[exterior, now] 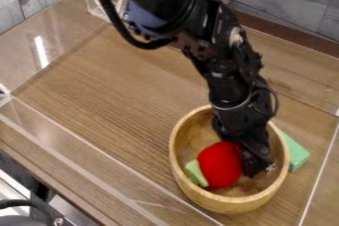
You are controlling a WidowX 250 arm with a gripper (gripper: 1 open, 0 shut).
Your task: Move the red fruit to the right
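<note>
Camera view. A black robot arm [185, 32] reaches from the upper left down into a round wooden bowl [185, 141] that stands on the wooden desk [93, 101], near the lower right of the frame.

The tool [249, 161] points steeply downward inside the bowl, on the right side of its interior. Its black fingers [256, 149] sit directly against the right side of the red fruit [219, 166]. The far sides of the fingers are hidden behind the tool body and the fruit, so it cannot be told whether the tool is spread, pressed together, or pinching the fruit.

The red fruit lies inside the bowl, toward its front and centre, with its matte red surface facing the camera. Its leafy top is clearly distinguishable.

The leafy top shows as a flat green piece [196, 173] at the lower left of the fruit, inside the bowl. A second green piece [296, 154] lies on the desk just beside the bowl's right rim.

A clear plastic wall [79, 141] borders the desk along its near edge.
</note>
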